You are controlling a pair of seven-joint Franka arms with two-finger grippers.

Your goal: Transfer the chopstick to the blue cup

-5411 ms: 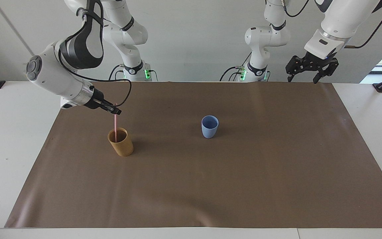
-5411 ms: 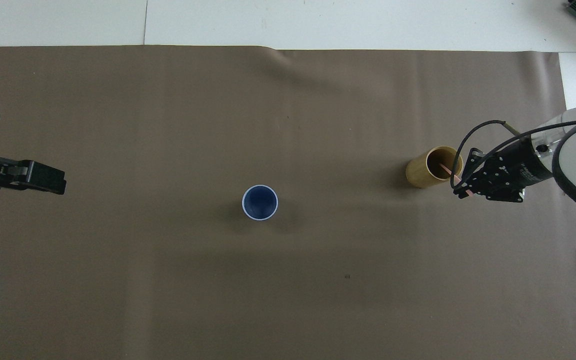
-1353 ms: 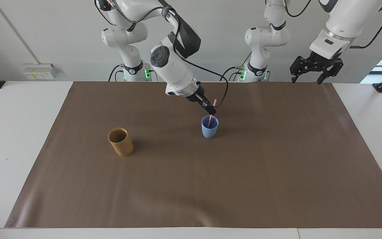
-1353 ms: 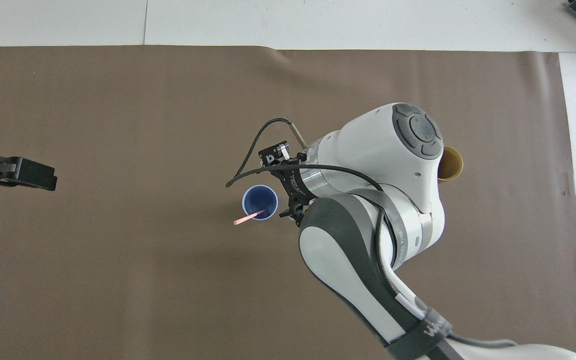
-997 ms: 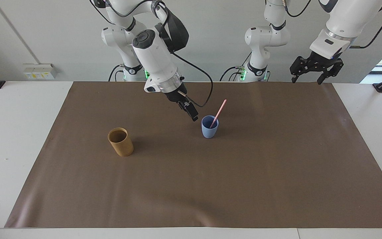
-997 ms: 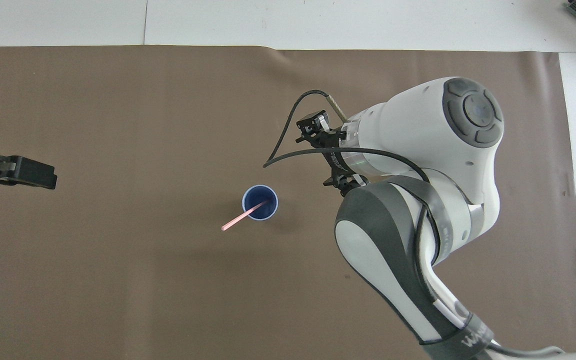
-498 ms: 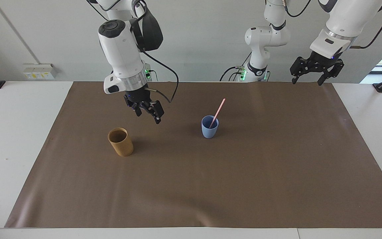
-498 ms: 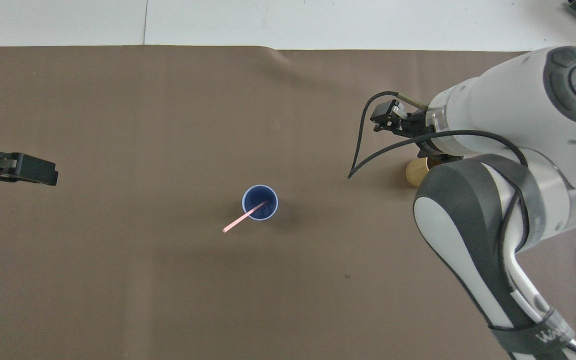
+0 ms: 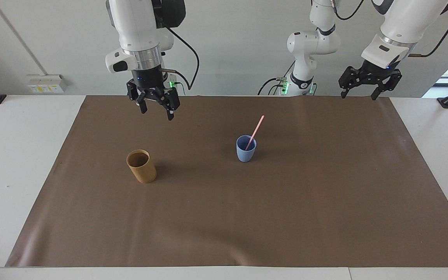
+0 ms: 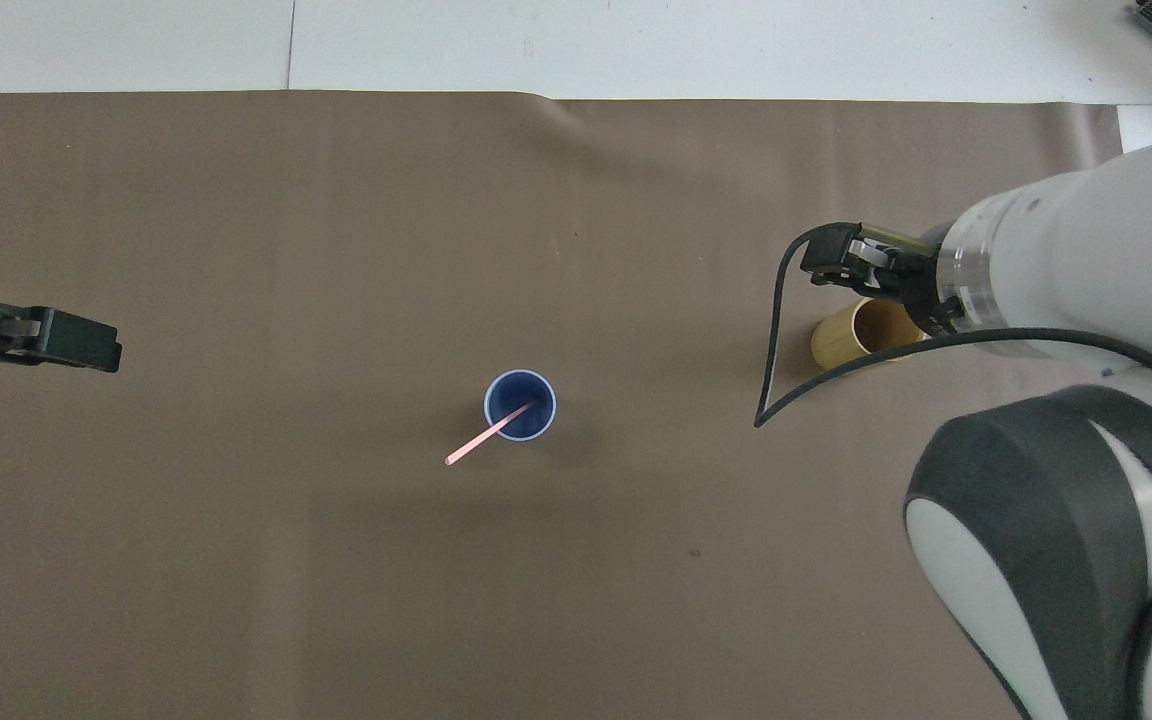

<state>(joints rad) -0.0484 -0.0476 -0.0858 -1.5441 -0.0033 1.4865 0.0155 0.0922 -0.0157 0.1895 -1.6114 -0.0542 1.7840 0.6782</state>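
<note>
Facing view, read across from the right arm's end of the table to the left arm's.
Mat (image 9: 224, 217): brown sheet covering most of the white table; both cups stand on it.
Right gripper (image 9: 157, 111): raised above the mat near the tan cup, fingers spread, nothing between them; lifted clear, so judged done with its part.
Tan cup (image 9: 141, 166): upright, toward the right arm's end, empty as far as its mouth shows.
Blue cup (image 9: 246, 148): upright near the mat's middle, well apart from the tan cup.
Chopstick (image 9: 256, 131): lower end inside the blue cup, leaning on its rim, free end tilted toward the left arm's end; unheld, so the transfer looks complete.
Left gripper (image 9: 367, 86): waits, fingers spread, above the middle of the mat's end on its side.
</note>
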